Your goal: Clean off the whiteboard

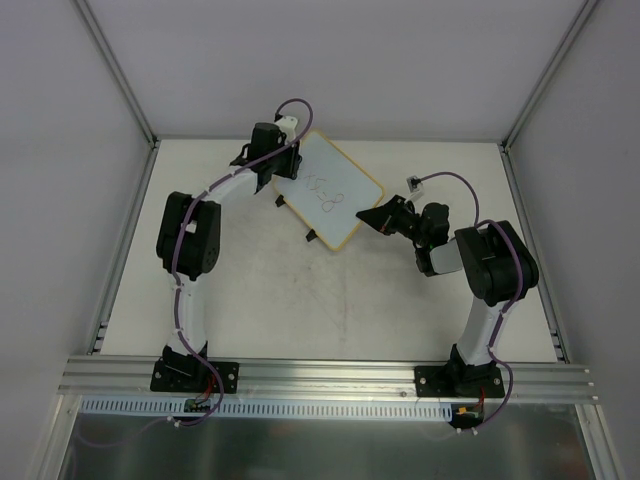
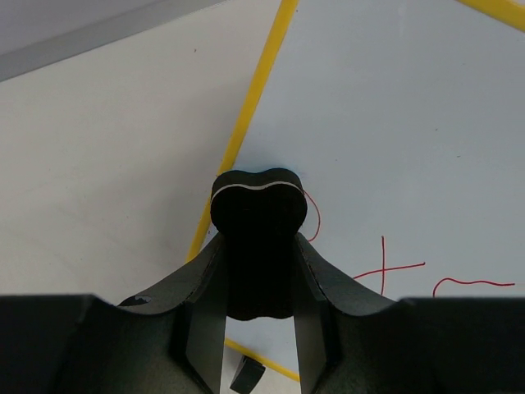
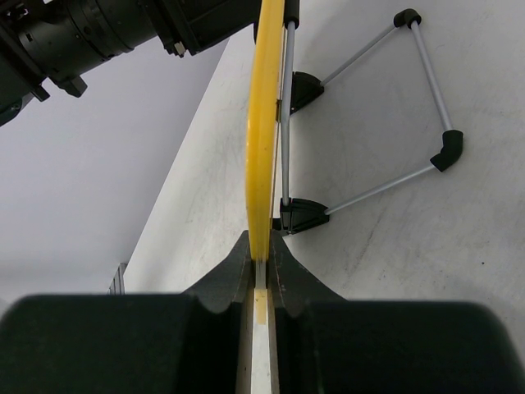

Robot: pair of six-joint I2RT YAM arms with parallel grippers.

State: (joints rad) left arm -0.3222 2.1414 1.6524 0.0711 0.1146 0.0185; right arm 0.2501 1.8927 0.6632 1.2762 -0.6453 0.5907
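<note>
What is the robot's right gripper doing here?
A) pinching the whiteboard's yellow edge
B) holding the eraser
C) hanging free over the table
A: in the right wrist view the yellow frame of the whiteboard runs between the closed fingers of the right gripper; the eraser sits in the left gripper.

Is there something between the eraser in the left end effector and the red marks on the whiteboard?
Nothing visible. The eraser in the left end effector sits at the yellow edge of the whiteboard, and the nearest red mark curls right beside it.
</note>
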